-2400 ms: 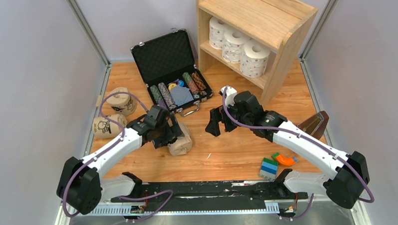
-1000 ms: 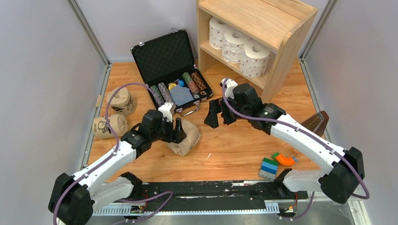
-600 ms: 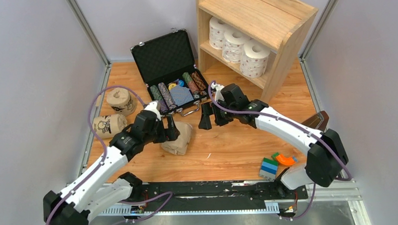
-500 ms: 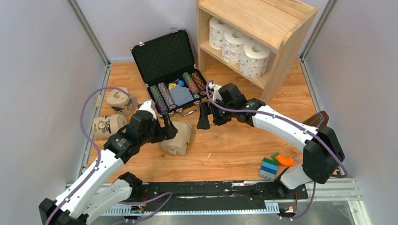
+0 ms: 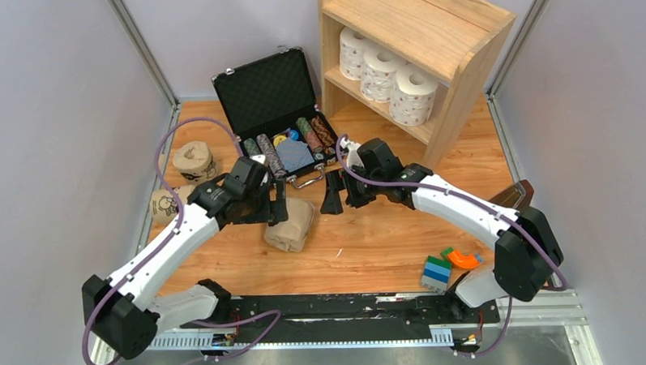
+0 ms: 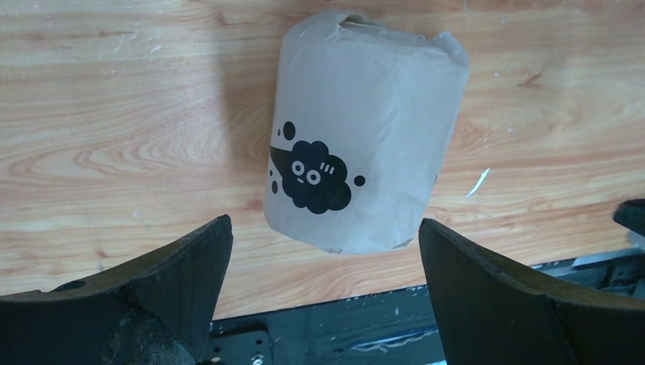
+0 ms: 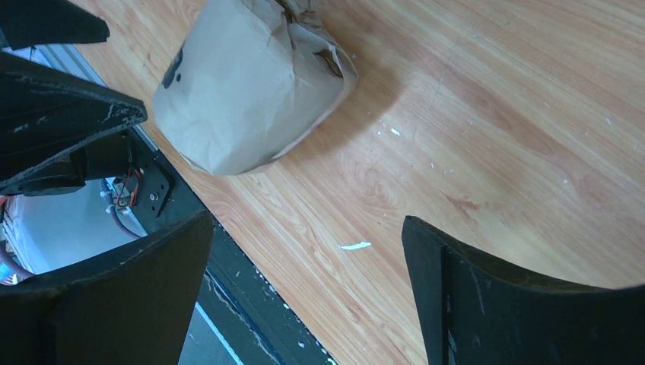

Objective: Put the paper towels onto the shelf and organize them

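A tan-wrapped paper towel roll (image 5: 290, 226) with a black cartoon print lies on its side on the wooden table. My left gripper (image 5: 275, 209) hovers open just left of it; in the left wrist view the roll (image 6: 365, 144) sits free between and beyond the spread jaws of the left gripper (image 6: 323, 232). My right gripper (image 5: 336, 196) stands open just right of the roll, empty (image 7: 304, 224), with the roll (image 7: 243, 84) ahead. Two more tan rolls (image 5: 193, 161) (image 5: 166, 203) rest at the far left. Three white rolls (image 5: 381, 71) stand on the shelf's inner board (image 5: 428, 33).
An open black case (image 5: 268, 91) with striped chip rows lies behind the grippers. Blue and green blocks (image 5: 436, 272) and an orange piece (image 5: 463, 259) sit front right, a dark brown object (image 5: 511, 200) by the right wall. A black rail (image 5: 332, 308) runs along the near edge.
The left gripper has stayed open and moved up from the tan roll, which lies on the table. The left wrist has drawn back a little. The right gripper has shifted left toward the roll.
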Action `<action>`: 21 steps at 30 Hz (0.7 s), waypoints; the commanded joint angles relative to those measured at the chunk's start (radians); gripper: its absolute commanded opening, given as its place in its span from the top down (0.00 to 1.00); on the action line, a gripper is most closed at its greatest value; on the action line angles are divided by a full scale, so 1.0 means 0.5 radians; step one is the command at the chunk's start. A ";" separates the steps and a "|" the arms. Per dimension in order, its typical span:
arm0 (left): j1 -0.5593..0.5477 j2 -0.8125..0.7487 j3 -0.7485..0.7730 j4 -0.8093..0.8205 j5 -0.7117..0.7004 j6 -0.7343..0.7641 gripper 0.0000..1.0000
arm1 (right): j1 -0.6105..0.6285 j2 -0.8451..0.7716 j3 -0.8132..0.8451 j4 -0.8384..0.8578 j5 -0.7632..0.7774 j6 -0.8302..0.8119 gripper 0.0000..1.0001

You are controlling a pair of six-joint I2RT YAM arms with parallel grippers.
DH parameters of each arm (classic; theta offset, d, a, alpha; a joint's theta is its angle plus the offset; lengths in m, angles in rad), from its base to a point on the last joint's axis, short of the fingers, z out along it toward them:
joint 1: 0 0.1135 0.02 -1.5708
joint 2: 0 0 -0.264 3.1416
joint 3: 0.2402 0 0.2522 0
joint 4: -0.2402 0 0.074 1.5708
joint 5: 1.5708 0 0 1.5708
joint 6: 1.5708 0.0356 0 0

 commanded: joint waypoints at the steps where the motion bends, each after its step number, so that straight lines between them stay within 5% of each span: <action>1: -0.008 0.184 0.150 -0.047 0.116 0.273 0.00 | -0.029 -0.196 -0.113 0.077 0.068 0.019 0.03; 11: 0.029 0.935 0.594 -0.172 0.306 0.547 0.00 | -0.090 -0.422 -0.334 0.078 0.117 0.091 0.03; 21: 0.116 1.169 0.567 -0.159 0.376 0.593 0.00 | -0.103 -0.479 -0.382 0.080 0.134 0.101 0.02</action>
